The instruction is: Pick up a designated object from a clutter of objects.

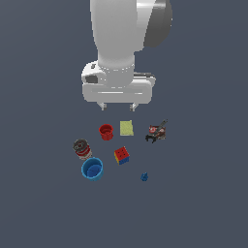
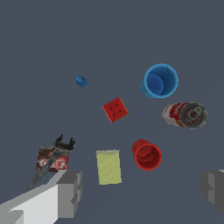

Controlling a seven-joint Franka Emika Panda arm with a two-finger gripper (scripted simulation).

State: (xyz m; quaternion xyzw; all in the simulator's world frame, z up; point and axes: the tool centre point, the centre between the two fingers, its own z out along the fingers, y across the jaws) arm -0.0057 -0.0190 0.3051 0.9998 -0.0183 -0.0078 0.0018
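Gripper (image 1: 117, 106) hangs above the clutter w/ jaws wide apart, holding nothing. Black stick (image 2: 47, 165) lies across a small red-and-white box (image 2: 51, 158) at the exterior view's right, touching it, just right of the yellow-green block (image 1: 127, 128). Red cup (image 1: 106, 131) sits left of the block.

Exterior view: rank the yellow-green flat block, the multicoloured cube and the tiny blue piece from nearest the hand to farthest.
1. Yellow-green flat block: nearest, just below the open hand in the picture.
2. Multicoloured cube: mid-clutter, further down.
3. Tiny blue piece: farthest, down toward the exterior view's right.
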